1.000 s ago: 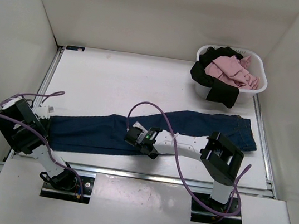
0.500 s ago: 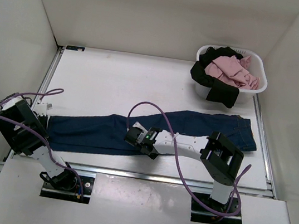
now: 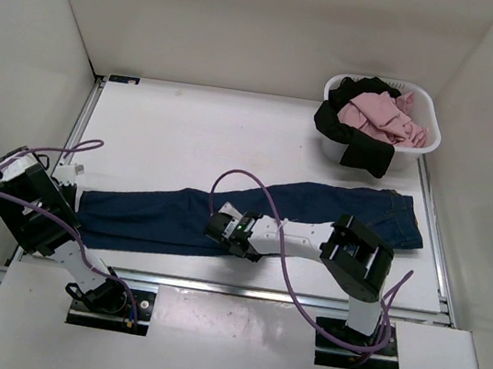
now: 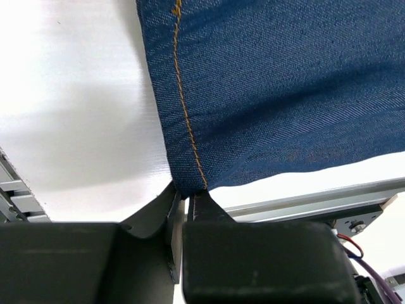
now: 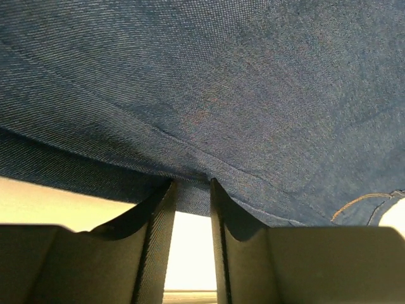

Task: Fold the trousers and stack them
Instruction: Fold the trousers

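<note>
I've got the trousers (image 3: 251, 213) lying full length across the table (image 3: 190, 130), on a slant from the hem end at the near left to the waist end (image 3: 404, 217) on the right, just in front of the basket (image 3: 434, 110). The left gripper (image 4: 188, 195) is pinched tight on the hem corner, right where the tan stitching (image 4: 186, 126) runs out, so I judge that end is held ready to be carried over. The right gripper (image 5: 191, 183) sits at the near edge about halfway along the leg, its fingers only narrowly apart with the denim edge at the tips. I cannot tell if it truly grips the cloth. My read is that it marks the fold line while the left brings the hem across. The trousers are only folded lengthwise so far. In the white basket, a pink garment (image 3: 382, 115) is heaped on top and a black garment (image 3: 351, 140) spills over the front rim toward the waistband.
</note>
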You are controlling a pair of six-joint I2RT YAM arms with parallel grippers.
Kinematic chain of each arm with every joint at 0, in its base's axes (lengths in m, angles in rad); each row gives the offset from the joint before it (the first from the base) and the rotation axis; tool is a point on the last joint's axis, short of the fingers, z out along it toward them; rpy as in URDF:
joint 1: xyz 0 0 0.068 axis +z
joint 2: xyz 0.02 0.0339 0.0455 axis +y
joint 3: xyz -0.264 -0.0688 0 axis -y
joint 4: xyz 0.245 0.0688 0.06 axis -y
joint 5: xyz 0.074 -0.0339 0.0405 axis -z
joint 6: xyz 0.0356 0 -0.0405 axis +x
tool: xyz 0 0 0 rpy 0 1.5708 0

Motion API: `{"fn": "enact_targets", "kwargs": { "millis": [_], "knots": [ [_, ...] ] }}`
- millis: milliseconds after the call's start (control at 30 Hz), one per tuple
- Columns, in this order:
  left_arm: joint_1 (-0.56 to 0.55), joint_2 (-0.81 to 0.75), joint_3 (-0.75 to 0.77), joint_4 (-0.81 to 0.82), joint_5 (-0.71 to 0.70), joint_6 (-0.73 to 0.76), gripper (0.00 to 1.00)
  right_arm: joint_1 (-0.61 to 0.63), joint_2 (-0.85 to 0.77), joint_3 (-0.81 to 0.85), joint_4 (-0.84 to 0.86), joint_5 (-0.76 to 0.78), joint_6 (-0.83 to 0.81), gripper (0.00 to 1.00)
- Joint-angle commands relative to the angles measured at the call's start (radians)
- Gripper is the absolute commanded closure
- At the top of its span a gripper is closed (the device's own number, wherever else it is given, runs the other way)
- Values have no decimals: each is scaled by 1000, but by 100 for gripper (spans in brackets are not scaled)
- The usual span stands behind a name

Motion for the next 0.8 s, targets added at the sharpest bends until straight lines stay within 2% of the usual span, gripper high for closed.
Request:
{"fn": "enact_targets", "kwargs": {
  "millis": [0, 233, 500, 767],
  "knots": [
    [1, -26, 28, -19, 26, 20, 86, -9, 12, 15, 1, 54, -6, 68],
    [1, -35, 28, -38, 6, 20, 86, -9, 53, 33, 3, 134, -7, 72],
    [1, -35, 37, -38, -5, 29, 86, -19, 62, 53, 23, 134, -43, 66],
    [1, -35, 37, -38, -5, 29, 86, -19, 62, 64, 41, 65, -101, 66]
  ]
}}
